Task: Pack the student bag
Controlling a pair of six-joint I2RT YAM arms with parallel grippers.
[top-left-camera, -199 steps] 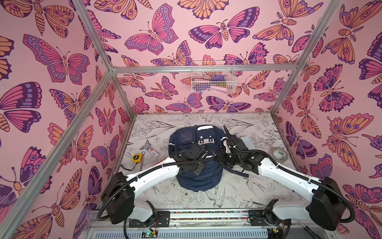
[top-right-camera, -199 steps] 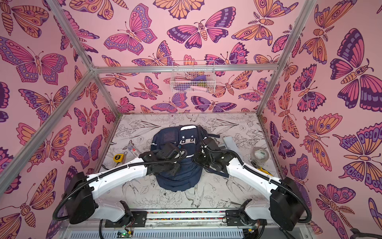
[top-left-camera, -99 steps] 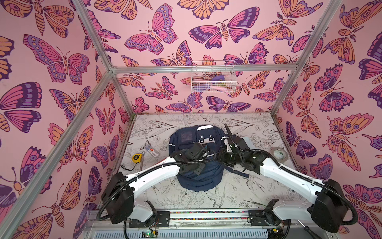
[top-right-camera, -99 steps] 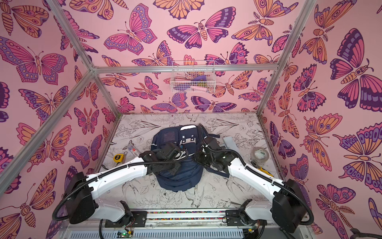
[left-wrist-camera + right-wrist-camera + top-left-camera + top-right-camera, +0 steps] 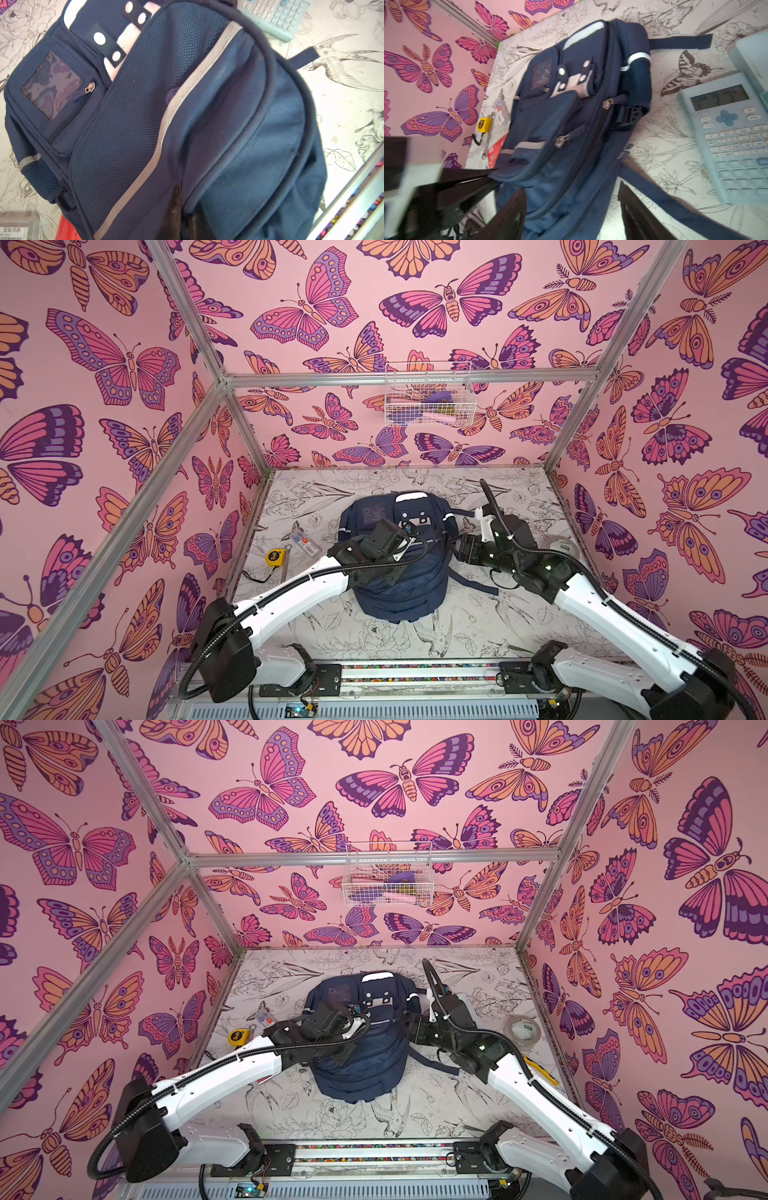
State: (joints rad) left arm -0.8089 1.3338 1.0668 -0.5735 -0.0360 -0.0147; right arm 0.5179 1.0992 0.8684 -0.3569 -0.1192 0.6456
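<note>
My left pincer (image 5: 185, 204) is clamped on the student bag (image 5: 409, 597) by its front flap (image 5: 239, 158), probably to lift it open, while my right pincer (image 5: 571, 187) hangs spread apart beside it.

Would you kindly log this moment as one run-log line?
left gripper: shut on navy-blue fabric backpack | right gripper: open, at backpack side | light-blue plastic calculator: on table, unpacked

One student bag (image 5: 415, 593), navy, is lying flat mid-counter (image 5: 374, 639). The left claw (image 5: 391, 574) is reaching over its front; the right claw (image 5: 460, 546) is hovering at its right edge. Yellow tape measure (image 5: 274, 556) and clear packet (image 5: 305, 541) are lying to its left, tape roll (image 5: 559, 547) to its right. A white wire basket (image 5: 428, 393) is hanging on the back wall.
</note>
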